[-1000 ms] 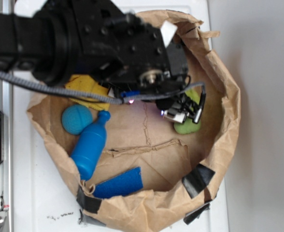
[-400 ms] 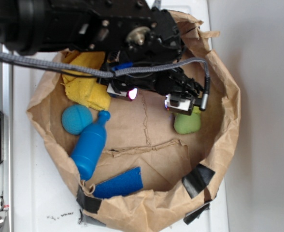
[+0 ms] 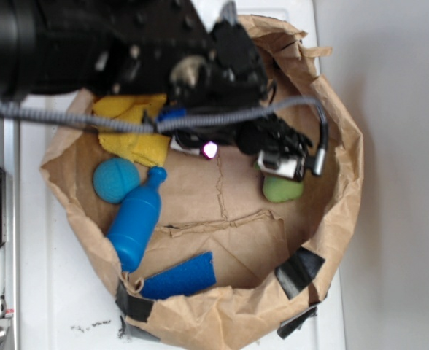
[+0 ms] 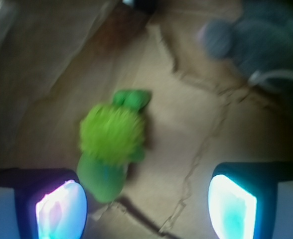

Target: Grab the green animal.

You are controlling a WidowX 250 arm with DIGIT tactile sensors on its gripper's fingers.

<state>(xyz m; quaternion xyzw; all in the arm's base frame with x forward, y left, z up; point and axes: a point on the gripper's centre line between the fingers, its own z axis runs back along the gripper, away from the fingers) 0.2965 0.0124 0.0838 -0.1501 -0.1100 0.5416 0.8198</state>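
Your gripper hangs wide open, empty, above the green animal, which lies on the paper bag's floor (nearer the left finger).

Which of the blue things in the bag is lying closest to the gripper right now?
The blue bottle, by a small margin; the teal ball and blue block lie farther. The gripper is over the green animal.
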